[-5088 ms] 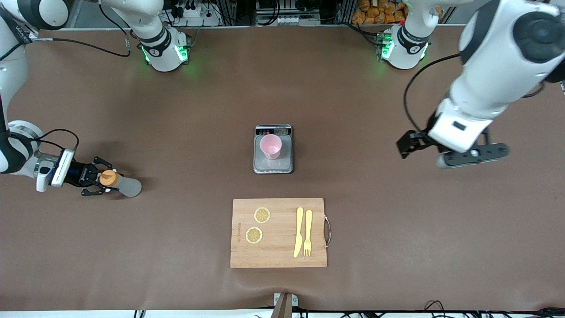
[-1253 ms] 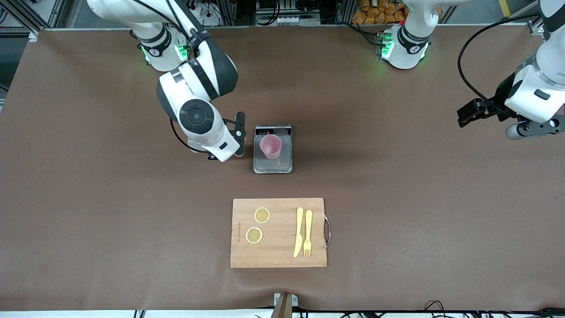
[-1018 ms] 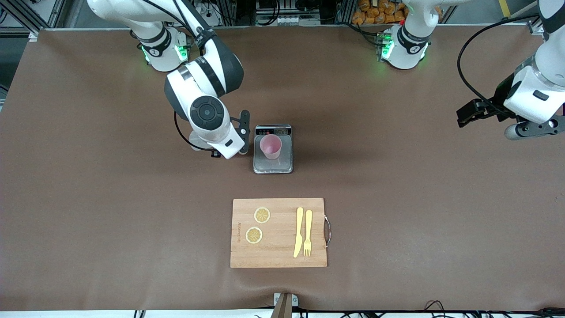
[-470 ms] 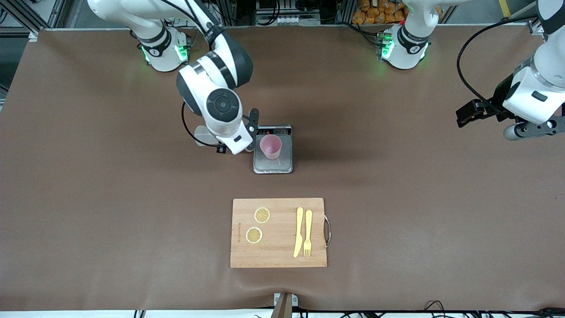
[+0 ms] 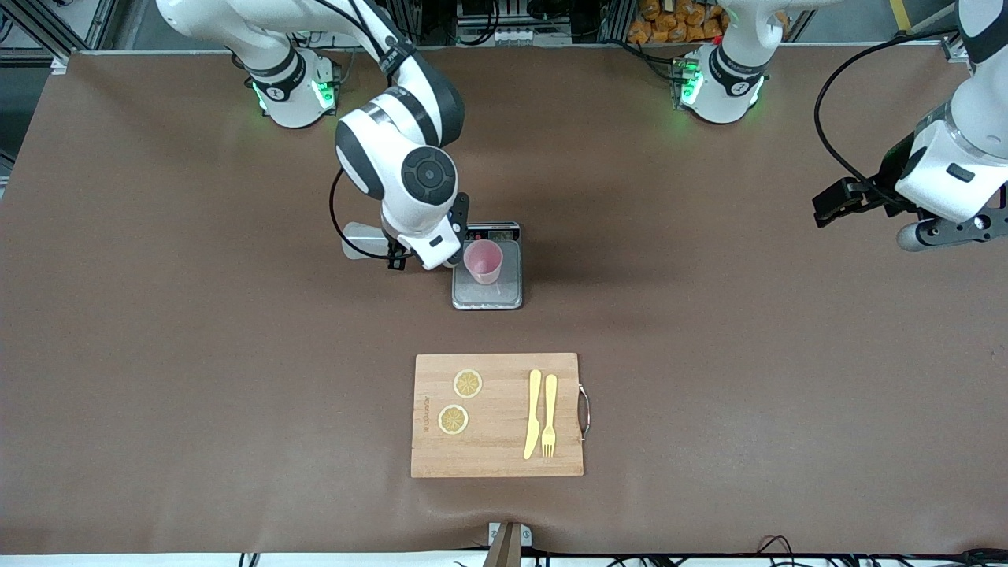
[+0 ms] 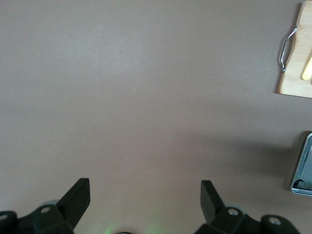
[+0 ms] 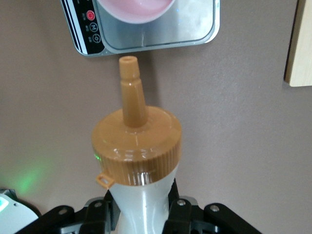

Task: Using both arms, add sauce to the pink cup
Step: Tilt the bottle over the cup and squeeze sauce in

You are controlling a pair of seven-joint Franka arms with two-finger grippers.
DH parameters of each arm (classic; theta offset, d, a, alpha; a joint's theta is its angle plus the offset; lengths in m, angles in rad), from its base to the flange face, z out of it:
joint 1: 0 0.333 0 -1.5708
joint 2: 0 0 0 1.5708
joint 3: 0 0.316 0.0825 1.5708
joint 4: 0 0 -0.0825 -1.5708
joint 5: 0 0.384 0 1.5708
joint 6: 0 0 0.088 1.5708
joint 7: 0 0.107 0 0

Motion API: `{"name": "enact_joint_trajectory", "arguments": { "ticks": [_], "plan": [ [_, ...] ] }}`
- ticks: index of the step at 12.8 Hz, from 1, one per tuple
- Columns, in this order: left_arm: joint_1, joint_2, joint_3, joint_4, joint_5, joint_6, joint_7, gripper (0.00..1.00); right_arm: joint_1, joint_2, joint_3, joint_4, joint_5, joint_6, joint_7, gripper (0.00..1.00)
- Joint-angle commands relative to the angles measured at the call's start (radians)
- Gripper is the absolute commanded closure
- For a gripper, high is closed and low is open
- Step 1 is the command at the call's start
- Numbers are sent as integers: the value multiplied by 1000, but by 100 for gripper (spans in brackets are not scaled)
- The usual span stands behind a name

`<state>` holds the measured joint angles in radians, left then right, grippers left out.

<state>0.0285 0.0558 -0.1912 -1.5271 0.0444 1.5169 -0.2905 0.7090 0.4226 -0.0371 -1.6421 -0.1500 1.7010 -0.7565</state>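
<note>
The right tool (image 7: 141,214) is clenched on the sauce bottle (image 7: 139,161), its dark fingers (image 7: 100,214) pressed to either side of the frosted body below the orange cap (image 7: 136,146). In the right wrist view the long axis of the bottle runs straight out from the tool, and the nozzle (image 7: 130,87) points toward the scale (image 7: 195,29) and the pink cup (image 7: 136,9) standing on it. The nozzle tip appears to sit over bare worktop (image 7: 243,136) just short of the edge of the scale, so the cup mouth lies ahead along the bottle's own axis, not yet under the tip.

In the front view the right tool (image 5: 398,250) hangs just beside the scale (image 5: 504,287) at its right-arm end, with the base of the sauce bottle (image 5: 358,240) sticking out away from the pink cup (image 5: 483,261). The bottle looks close to level. My judgement is that the coming move turns on carrying the tip forward along that axis until it is over the cup rim, then dipping it.

The right arm is much the nearer to the cup. The left tool (image 6: 146,200) waits, released with fingers (image 6: 78,195) spread and nothing between them, over bare worktop (image 5: 787,354) at the left arm's end, well apart from the cup. A cutting board (image 5: 496,413) lies nearer the front camera than the scale.
</note>
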Motion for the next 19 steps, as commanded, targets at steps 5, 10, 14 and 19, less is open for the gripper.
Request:
{"name": "enact_joint_trajectory", "arguments": {
  "ticks": [5,10,14,19],
  "plan": [
    [5,-21,-1,-22,-11,11,11,0,43,-13,-9,39,-48,-96,39,100],
    [4,-16,-1,-24,-11,20,11,0,35,5,-9,56,-97,-95,144,100],
    [4,-16,-2,-34,-11,28,11,0,41,42,-9,65,-112,-95,161,100],
    [2,-16,-8,-36,-11,29,10,0,43,62,19,68,-155,-96,161,100]
  ]
}}
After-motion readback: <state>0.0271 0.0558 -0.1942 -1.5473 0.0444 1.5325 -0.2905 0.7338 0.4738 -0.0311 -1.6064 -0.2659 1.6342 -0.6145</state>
